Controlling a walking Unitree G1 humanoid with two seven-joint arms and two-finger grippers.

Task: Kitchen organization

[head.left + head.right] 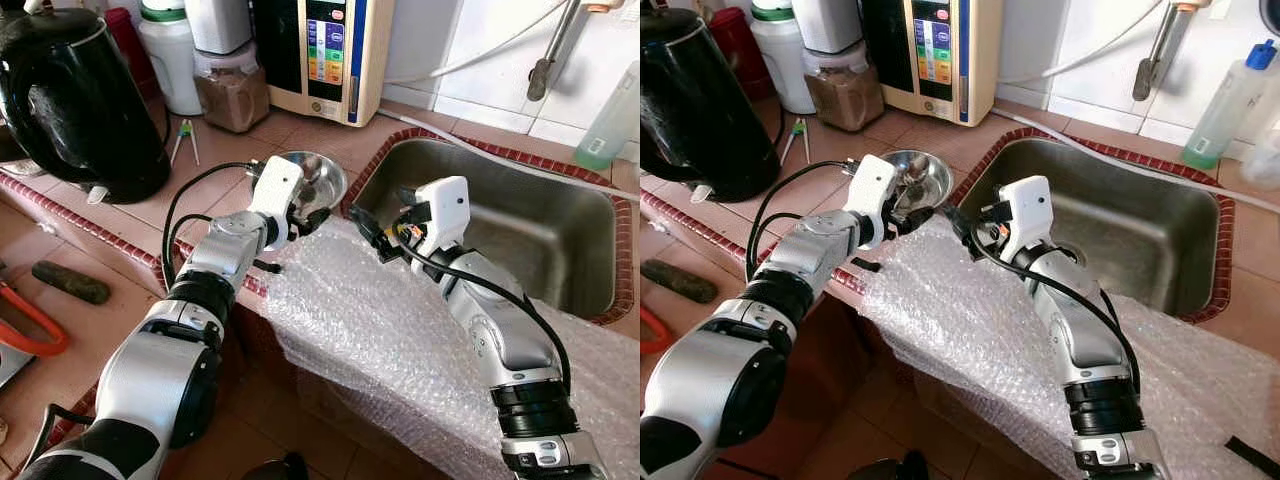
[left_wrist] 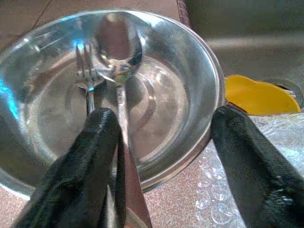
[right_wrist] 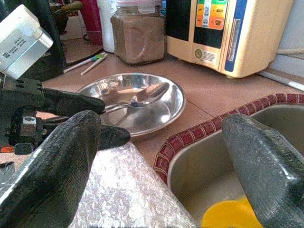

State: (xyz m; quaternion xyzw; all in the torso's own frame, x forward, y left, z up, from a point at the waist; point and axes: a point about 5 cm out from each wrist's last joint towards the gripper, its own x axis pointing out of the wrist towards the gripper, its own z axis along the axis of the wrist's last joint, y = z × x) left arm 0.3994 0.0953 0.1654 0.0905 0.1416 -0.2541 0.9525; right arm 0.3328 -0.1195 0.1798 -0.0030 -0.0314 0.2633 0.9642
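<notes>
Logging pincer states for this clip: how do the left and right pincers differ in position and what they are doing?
The left pincer reaches the steel bowl on the counter, fingers straddling the spoon handle; the right pincer hovers over the sink corner, nothing between its fingers. Both are open, above the bubble wrap.

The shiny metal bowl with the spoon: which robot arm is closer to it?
Left. The left tool is at the metal bowl, fingers open around the spoon handle. The right tool hovers beside it, over the sink edge.

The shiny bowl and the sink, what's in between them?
In the right wrist view, bare brown counter tile and the sink's red tiled rim lie between the bowl and the sink.
</notes>
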